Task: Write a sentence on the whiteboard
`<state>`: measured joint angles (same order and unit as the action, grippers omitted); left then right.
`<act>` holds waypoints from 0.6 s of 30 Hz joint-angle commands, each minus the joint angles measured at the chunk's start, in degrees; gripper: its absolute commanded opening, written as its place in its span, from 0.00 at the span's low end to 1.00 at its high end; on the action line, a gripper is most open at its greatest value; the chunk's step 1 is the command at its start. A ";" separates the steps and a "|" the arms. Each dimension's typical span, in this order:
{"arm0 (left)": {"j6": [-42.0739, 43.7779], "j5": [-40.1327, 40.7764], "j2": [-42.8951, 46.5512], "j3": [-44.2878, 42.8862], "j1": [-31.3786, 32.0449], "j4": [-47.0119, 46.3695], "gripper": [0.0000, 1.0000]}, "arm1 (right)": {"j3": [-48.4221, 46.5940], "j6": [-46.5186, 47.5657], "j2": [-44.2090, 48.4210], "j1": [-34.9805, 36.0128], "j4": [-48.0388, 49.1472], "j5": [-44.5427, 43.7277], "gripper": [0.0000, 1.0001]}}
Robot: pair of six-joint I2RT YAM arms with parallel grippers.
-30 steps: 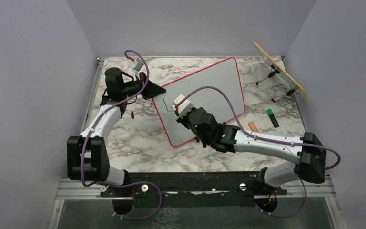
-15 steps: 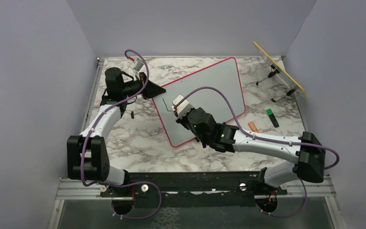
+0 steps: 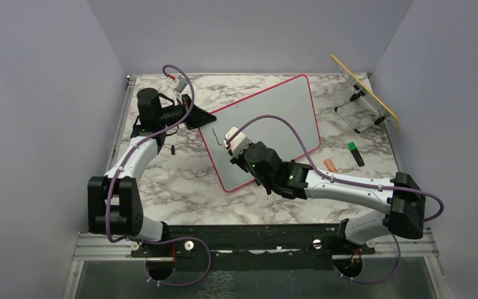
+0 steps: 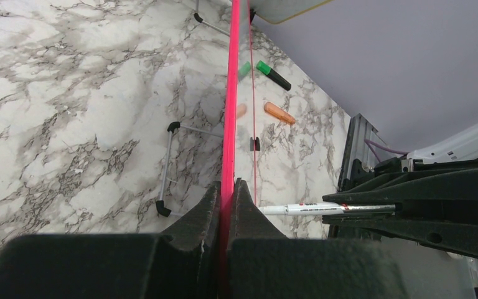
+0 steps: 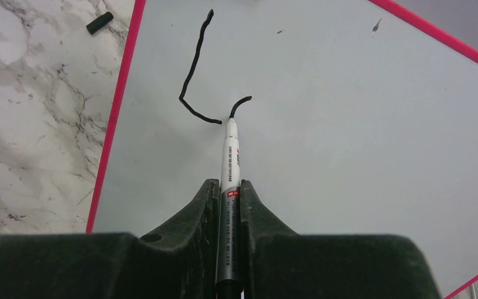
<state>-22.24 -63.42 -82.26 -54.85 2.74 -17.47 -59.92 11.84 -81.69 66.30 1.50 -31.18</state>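
From above, the whiteboard [image 3: 280,112] is sitting askew mid-table, the stand panel [image 3: 364,93], green marker [image 3: 355,153] and orange cap [image 3: 330,165] lying clear to its right. At the left wrist, your left gripper [image 4: 227,202] is pinching its pink edge; a slip there could shift it. At the right wrist, your right gripper [image 5: 229,199] is clamping the pen [image 5: 230,156], tip on the barely begun sentence [image 5: 194,75].

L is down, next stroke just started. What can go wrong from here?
1. The left gripper pinches only the frame edge of the whiteboard; pen pressure may swivel the board and skew the line.
2. The marker sticks far out of the right gripper, so it might tilt in the grip.
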 commanded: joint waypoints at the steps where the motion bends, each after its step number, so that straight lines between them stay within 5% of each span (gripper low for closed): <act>1: 3.87 0.71 -1.85 0.53 0.42 3.59 0.00 | -0.29 -1.26 0.46 -0.23 -4.86 1.07 0.01; 18: 3.96 0.58 -1.94 0.53 0.42 3.59 0.00 | 1.52 -1.28 1.79 -0.46 -3.12 -5.79 0.01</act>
<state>-22.24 -63.59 -82.35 -54.94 2.74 -17.47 -59.48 11.33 -80.93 66.30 -1.43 -33.36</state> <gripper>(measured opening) 0.029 0.168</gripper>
